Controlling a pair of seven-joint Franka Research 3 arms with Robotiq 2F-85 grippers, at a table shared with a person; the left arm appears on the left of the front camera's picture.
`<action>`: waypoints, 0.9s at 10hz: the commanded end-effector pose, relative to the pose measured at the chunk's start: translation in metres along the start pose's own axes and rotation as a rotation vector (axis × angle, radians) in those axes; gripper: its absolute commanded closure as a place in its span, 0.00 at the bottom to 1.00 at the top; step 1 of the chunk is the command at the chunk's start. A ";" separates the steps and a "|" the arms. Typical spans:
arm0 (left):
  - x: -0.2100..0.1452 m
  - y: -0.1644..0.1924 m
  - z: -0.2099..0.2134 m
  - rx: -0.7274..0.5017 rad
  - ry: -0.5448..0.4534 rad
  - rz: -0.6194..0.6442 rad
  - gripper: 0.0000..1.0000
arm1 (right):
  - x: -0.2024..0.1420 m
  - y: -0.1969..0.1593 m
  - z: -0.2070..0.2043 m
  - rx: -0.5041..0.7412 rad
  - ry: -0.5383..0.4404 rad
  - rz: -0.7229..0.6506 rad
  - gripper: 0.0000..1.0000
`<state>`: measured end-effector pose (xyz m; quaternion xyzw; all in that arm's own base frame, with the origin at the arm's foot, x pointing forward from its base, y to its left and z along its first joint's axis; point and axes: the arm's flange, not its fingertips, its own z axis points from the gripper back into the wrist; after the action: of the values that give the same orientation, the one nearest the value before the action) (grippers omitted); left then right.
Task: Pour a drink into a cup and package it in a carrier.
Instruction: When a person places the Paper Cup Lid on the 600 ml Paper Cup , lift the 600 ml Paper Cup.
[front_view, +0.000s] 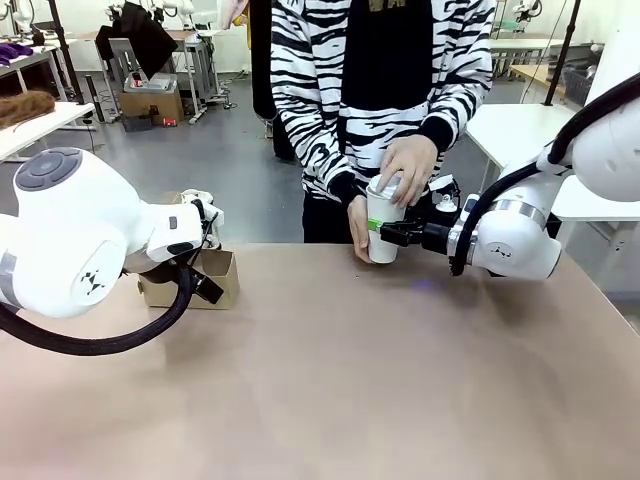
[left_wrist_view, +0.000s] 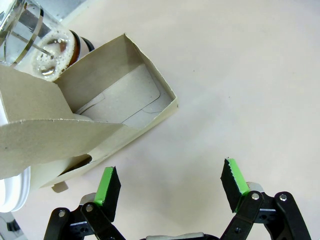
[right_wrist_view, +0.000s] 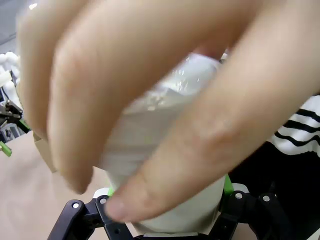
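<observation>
The broad tan surface (front_view: 330, 380) runs across to a person in a black-and-white striped sweater (front_view: 310, 90) at its far edge. On the robot's left sits the small brown cardboard carrier (left_wrist_view: 120, 100), with the round clear glass carafe (left_wrist_view: 30, 30) of brown drink (left_wrist_view: 75, 46) just behind it. The left fingers (front_view: 203, 287) hang beside the carrier, spread wide, holding nothing. Near the far edge the tall white paper cup (front_view: 382, 235) stands upright, clamped between the right fingers (front_view: 379, 228). The person's upper hand (front_view: 408, 165) covers its top and the lower hand (front_view: 357, 228) rests against its side.
</observation>
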<state>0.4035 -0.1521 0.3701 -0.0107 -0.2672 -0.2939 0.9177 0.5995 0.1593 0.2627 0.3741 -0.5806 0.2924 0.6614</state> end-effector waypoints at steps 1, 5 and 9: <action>0.000 0.000 0.000 -0.002 -0.002 0.001 0.00 | 0.004 0.003 -0.001 0.002 -0.002 0.003 0.20; 0.000 0.000 0.000 -0.002 -0.002 0.001 0.00 | 0.004 0.003 -0.001 0.002 -0.002 0.003 0.20; 0.000 0.000 0.000 -0.002 -0.002 0.001 0.00 | 0.004 0.003 -0.001 0.002 -0.002 0.003 0.20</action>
<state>0.4035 -0.1521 0.3701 -0.0107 -0.2672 -0.2939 0.9177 0.5988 0.1582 0.2599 0.3733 -0.5786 0.2916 0.6639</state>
